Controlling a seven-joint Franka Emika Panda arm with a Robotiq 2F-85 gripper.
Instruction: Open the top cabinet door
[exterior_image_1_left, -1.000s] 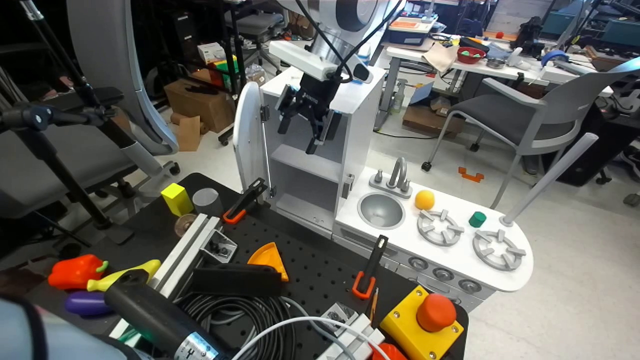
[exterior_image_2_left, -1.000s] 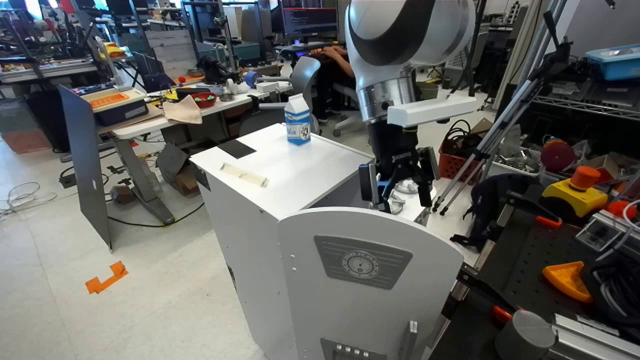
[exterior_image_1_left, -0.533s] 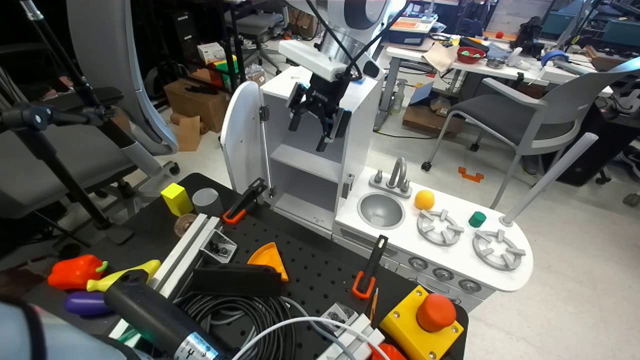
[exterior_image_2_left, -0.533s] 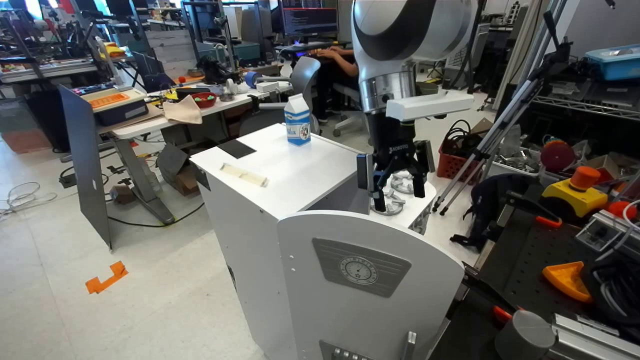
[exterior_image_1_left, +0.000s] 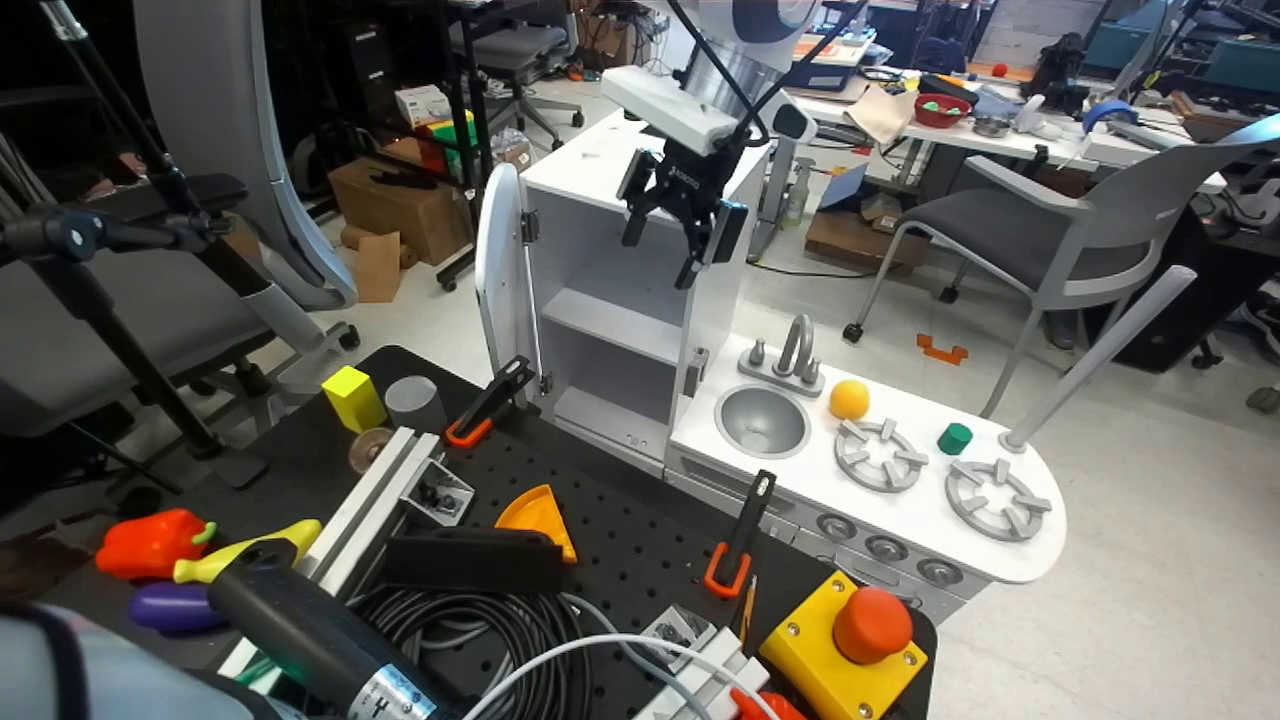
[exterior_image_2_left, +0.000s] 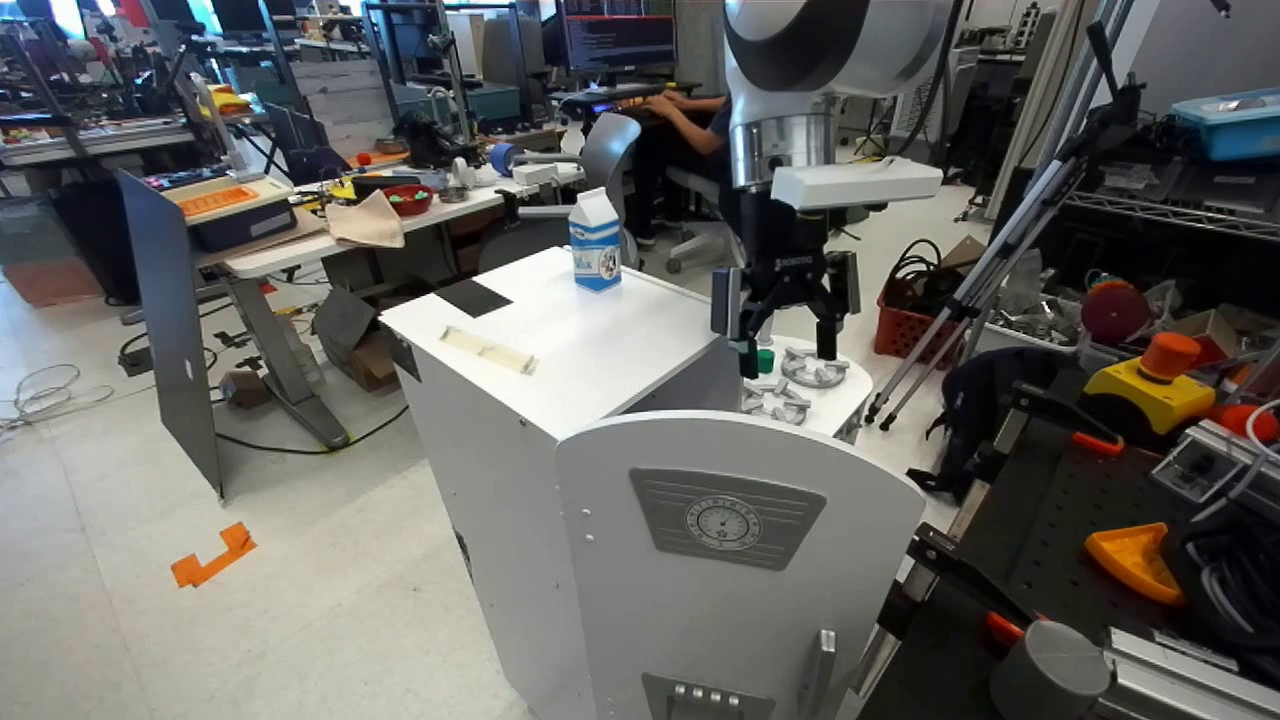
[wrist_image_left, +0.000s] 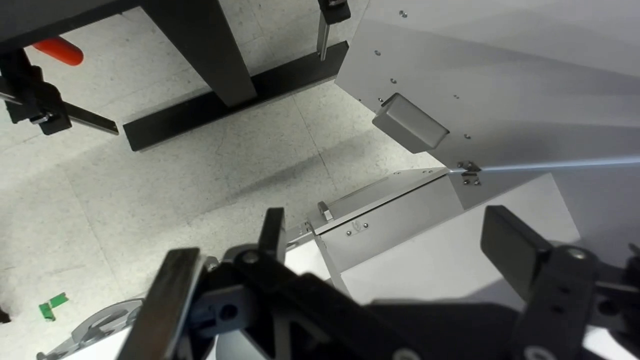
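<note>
The top cabinet door stands swung open on its hinges in both exterior views (exterior_image_1_left: 503, 270) (exterior_image_2_left: 740, 600). Its outer face carries a grey panel with a round dial (exterior_image_2_left: 725, 523) and a grey handle (exterior_image_2_left: 820, 672). Its inner face fills the upper right of the wrist view (wrist_image_left: 540, 95). The tall white cabinet (exterior_image_2_left: 620, 350) shows its inside with a shelf (exterior_image_1_left: 620, 325). My gripper shows in both exterior views (exterior_image_1_left: 660, 256) (exterior_image_2_left: 788, 358), open and empty, high in front of the cabinet opening and apart from the door. In the wrist view its fingers (wrist_image_left: 387, 235) are wide apart.
A white counter (exterior_image_1_left: 690, 430) with a sink, faucet (exterior_image_1_left: 798, 350), yellow ball (exterior_image_1_left: 849, 400) and burners adjoins the cabinet. A milk carton (exterior_image_2_left: 597, 250) stands on the cabinet top. A black perforated table (exterior_image_1_left: 620, 540) with clamps (exterior_image_1_left: 490, 405) and loose items lies in front.
My gripper has risen and moved away from the door, staying open. The door swung a little wider, then swung back.
</note>
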